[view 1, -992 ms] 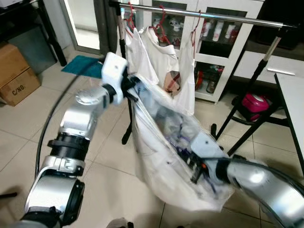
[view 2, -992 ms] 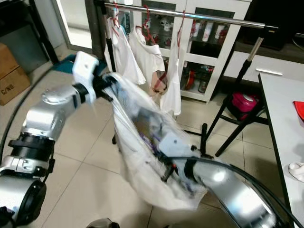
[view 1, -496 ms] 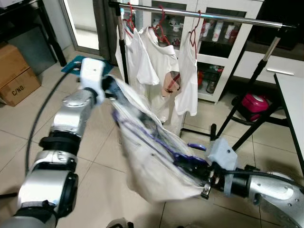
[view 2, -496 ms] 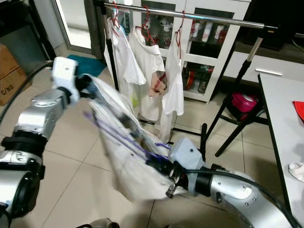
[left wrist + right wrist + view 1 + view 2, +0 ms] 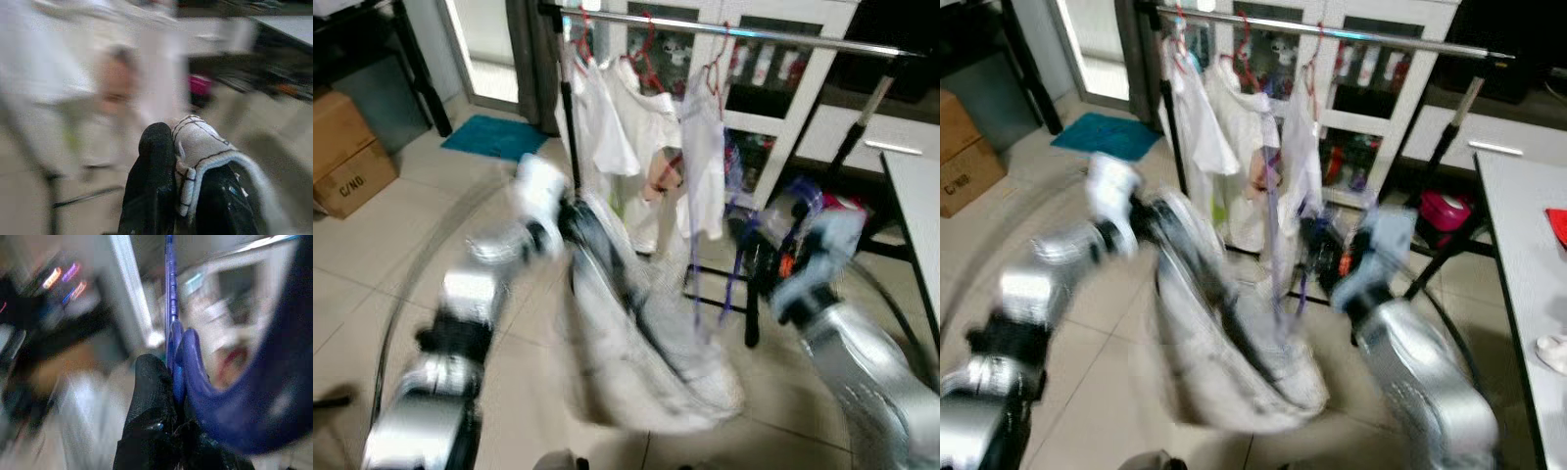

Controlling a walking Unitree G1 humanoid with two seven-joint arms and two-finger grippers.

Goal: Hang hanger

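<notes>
Everything is motion-blurred. A purple hanger [image 5: 182,363] is pinched in my right gripper [image 5: 779,264], raised to the right of the rack and below the steel rail [image 5: 783,36]. Its thin purple bars [image 5: 694,286] trail down into a white garment [image 5: 651,367] that sags between my arms. At mid-left, my left gripper [image 5: 566,215] is shut on the garment's upper edge; the left wrist view shows white stitched cloth [image 5: 198,144] between its fingers [image 5: 155,147]. Three white shirts [image 5: 636,127] hang on red hangers at the rail's left end.
The rack's black legs [image 5: 822,176] spread across the tiled floor. Behind it stands a glass-fronted white cabinet [image 5: 754,69]. A cardboard box [image 5: 347,162] and a teal mat [image 5: 494,137] lie at the left. A white table [image 5: 915,215] edges in at the right.
My right arm has swung up from near the floor to the rack's right side, carrying the purple hanger. My left gripper has dropped lower and moved right with the garment.
</notes>
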